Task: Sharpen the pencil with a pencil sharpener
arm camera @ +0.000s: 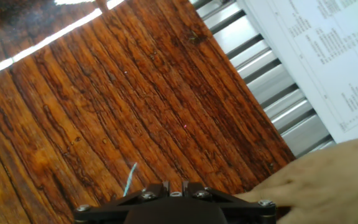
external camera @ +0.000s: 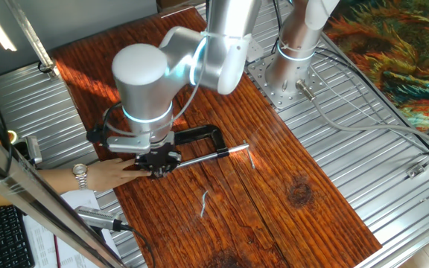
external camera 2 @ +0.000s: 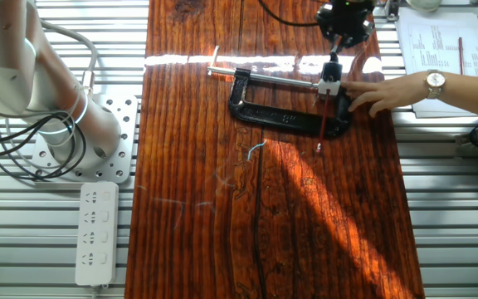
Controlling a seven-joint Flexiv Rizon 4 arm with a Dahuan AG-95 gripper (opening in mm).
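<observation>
The pencil (external camera 2: 323, 120) is a thin red stick. Its upper end meets the white block below my gripper (external camera 2: 330, 83), and it runs down across the black clamp frame (external camera 2: 272, 115) to the wood. In the hand view the jaws of the gripper (arm camera: 174, 186) stand close together with only a narrow slot between them. In one fixed view the gripper (external camera: 159, 170) sits at the clamp's (external camera: 199, 134) jaw end, and the pencil does not show there. I can make out the black-and-white pencil sharpener at the clamp's end, below the gripper.
A person's hand (external camera 2: 388, 91) (external camera: 110, 175) rests on the clamp's end beside my fingers. The silver screw rod (external camera 2: 264, 77) points away from it. A pale wire curl (external camera 2: 256, 149) lies on the wood. Papers (external camera 2: 438, 50), a power strip (external camera 2: 96, 232) and the arm base (external camera 2: 65, 133) flank the board.
</observation>
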